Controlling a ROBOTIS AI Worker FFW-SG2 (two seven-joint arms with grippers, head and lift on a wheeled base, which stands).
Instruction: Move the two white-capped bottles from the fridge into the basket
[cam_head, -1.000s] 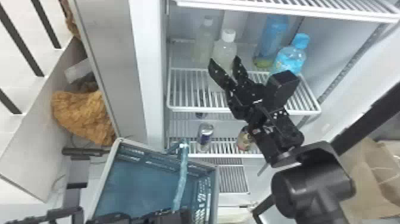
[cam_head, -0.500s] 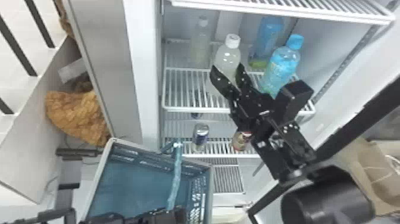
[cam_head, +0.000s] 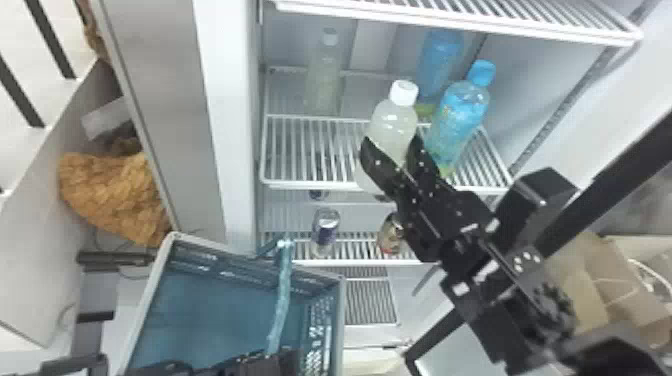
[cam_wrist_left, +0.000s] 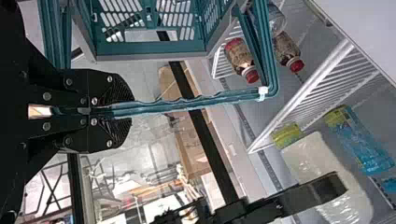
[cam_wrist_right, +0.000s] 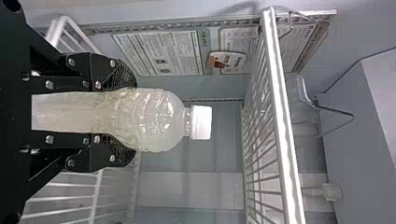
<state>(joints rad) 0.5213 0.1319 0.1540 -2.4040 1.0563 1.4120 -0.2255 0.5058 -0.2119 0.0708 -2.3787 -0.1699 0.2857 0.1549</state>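
My right gripper (cam_head: 392, 145) is shut on a white-capped bottle (cam_head: 392, 121), which hangs tilted at the front edge of the fridge's middle shelf. In the right wrist view my right gripper (cam_wrist_right: 134, 120) clasps both sides of the bottle (cam_wrist_right: 156, 120), cap outward. The second white-capped bottle (cam_head: 324, 75) stands at that shelf's back left. At the head view's bottom, my left gripper (cam_head: 272, 357) holds the handle of the blue-green basket (cam_head: 215, 310). The left wrist view has my left gripper (cam_wrist_left: 128, 110) shut on the handle (cam_wrist_left: 205, 100).
Two blue-capped bottles (cam_head: 457, 117) stand on the middle shelf, right of the held bottle. Cans (cam_head: 326, 227) sit on the shelf below. A wire shelf (cam_head: 450, 22) spans above. The fridge's left wall (cam_head: 225, 125) rises behind the basket.
The bottle has come forward from the shelf's interior to its front edge, now clasped by my right gripper. The head view has shifted slightly; the basket remains in my left gripper.
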